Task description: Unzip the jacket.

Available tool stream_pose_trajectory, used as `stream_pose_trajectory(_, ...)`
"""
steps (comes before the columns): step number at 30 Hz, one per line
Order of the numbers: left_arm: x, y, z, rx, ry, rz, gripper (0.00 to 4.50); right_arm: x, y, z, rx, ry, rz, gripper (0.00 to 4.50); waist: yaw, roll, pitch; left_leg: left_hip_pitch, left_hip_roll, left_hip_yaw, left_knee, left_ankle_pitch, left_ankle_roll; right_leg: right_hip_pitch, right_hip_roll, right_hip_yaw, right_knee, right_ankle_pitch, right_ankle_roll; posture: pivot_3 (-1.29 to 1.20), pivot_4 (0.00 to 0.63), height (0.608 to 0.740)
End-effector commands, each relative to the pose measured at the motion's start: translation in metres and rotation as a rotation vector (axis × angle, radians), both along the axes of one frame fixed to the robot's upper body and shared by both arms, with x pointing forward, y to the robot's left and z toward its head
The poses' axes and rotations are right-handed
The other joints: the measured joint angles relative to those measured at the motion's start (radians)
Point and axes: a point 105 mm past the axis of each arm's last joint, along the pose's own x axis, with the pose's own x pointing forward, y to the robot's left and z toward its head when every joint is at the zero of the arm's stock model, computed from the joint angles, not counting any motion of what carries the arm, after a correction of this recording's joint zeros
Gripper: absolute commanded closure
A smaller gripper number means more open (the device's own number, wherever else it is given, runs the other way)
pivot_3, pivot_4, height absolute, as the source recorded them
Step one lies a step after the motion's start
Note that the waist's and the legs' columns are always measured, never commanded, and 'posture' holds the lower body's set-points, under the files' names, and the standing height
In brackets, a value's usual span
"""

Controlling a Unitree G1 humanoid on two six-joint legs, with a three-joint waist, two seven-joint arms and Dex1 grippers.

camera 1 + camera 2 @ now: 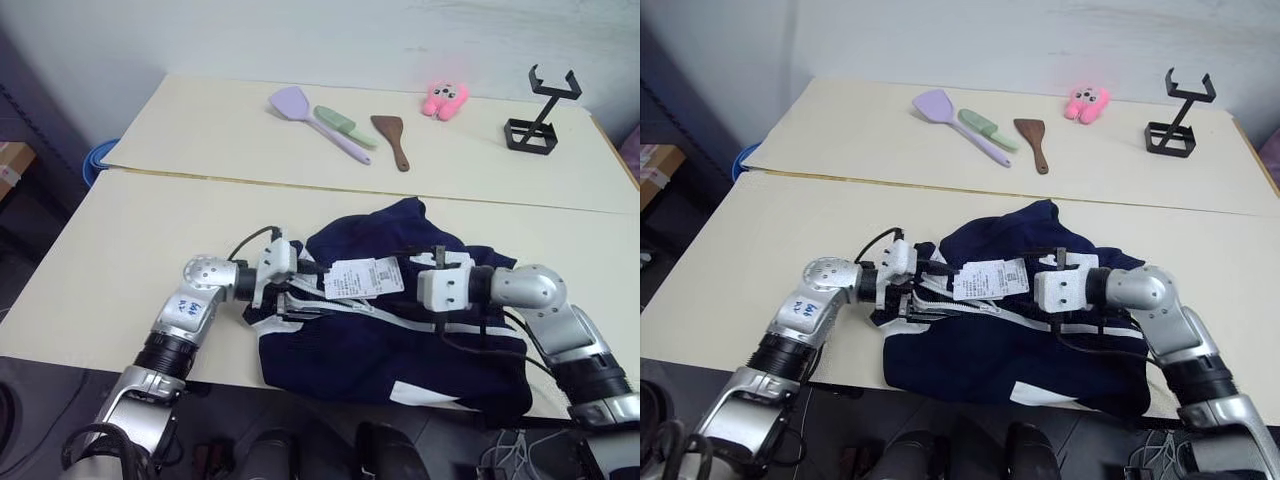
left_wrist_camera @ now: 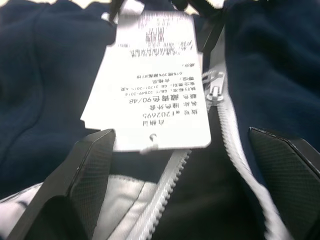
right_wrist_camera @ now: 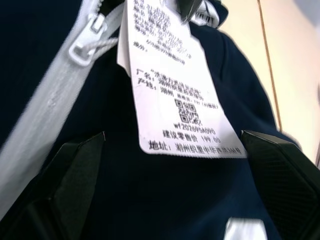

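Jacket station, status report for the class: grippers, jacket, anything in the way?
Left gripper open, right gripper open, both over the jacket. Nothing held. Paper tag lies beside the zipper pull.

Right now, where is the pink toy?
The pink toy sits on the far table near its back edge, between the brown spatula and the black wire stand.

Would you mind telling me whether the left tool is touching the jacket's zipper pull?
Apart. In the left wrist view the left tool's black fingers stand wide open, with the zipper pull on the jacket lying beyond their tips, untouched.
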Motion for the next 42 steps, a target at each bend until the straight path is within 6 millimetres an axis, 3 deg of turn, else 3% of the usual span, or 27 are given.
stream_pose_trajectory(1, 0.005, -0.001, -0.004, 0.008, -0.012, 0.056, 0.04, 0.0, 0.017, 0.008, 0.031, -0.063, 0.065, 0.0, -0.001, 0.0, 0.0, 0.0, 0.0, 0.0, 0.0, 0.0, 0.0, 0.0, 0.0, 0.0, 0.001, 0.0, 0.0, 0.0, 0.15, 0.74)
stream_pose_trajectory(17, 0.004, 0.003, -0.013, -0.019, 0.054, 0.142, 0.04, 0.004, 0.03, 0.025, -0.013, -0.219, 0.166, 0.0, -0.008, 0.0, 0.0, 0.001, 0.001, 0.0, 0.0, 0.001, 0.0, 0.0, -0.001, 0.0, 0.002, 0.0, 0.0, 0.0, 0.15, 0.74)
stream_pose_trajectory(20, 0.006, 0.003, -0.011, -0.038, 0.06, 0.158, 0.04, 0.002, 0.035, 0.018, -0.072, -0.2, 0.218, 0.0, -0.009, 0.0, 0.0, 0.001, 0.001, 0.0, 0.0, 0.001, 0.0, 0.0, -0.001, 0.0, 0.002, 0.0, 0.0, 0.0, 0.15, 0.74)
stream_pose_trajectory(24, 0.007, 0.004, -0.011, -0.032, 0.063, 0.157, 0.0, 0.002, 0.04, 0.013, -0.145, -0.203, 0.265, 0.82, -0.009, 0.0, 0.0, 0.001, 0.001, -0.001, 0.001, 0.001, 0.0, 0.001, -0.001, 0.0, 0.002, 0.0, 0.0, 0.0, 0.15, 0.74)
stream_pose_trajectory(27, 0.007, 0.004, -0.011, -0.029, 0.065, 0.155, 0.0, 0.005, 0.041, 0.014, -0.175, -0.207, 0.276, 0.82, -0.013, 0.0, 0.0, 0.001, 0.001, -0.001, 0.001, 0.001, 0.0, 0.001, -0.001, 0.0, 0.002, 0.0, 0.0, 0.0, 0.15, 0.74)
stream_pose_trajectory(32, 0.008, 0.003, -0.011, -0.029, 0.066, 0.155, 0.0, 0.007, 0.041, 0.015, -0.174, -0.185, 0.279, 2.32, -0.015, 0.0, 0.0, 0.001, 0.0, -0.001, 0.001, 0.001, 0.0, 0.001, -0.001, 0.0, 0.002, 0.0, 0.0, 0.0, 0.15, 0.74)
stream_pose_trajectory(38, 0.012, 0.006, -0.013, -0.027, 0.055, 0.196, 0.0, 0.005, 0.034, 0.017, -0.139, -0.182, 0.244, 4.47, -0.016, 0.0, 0.0, 0.001, 0.0, -0.002, 0.001, 0.001, 0.0, 0.001, -0.001, -0.001, 0.002, 0.0, 0.0, 0.0, 0.15, 0.74)
stream_pose_trajectory(42, 0.014, 0.008, -0.013, -0.039, 0.046, 0.233, 0.0, 0.005, 0.013, 0.025, -0.108, -0.211, 0.145, 4.47, -0.014, 0.0, 0.0, 0.001, 0.0, -0.003, 0.001, 0.001, 0.0, 0.002, -0.002, -0.001, 0.002, 0.0, 0.0, 0.0, 0.15, 0.74)
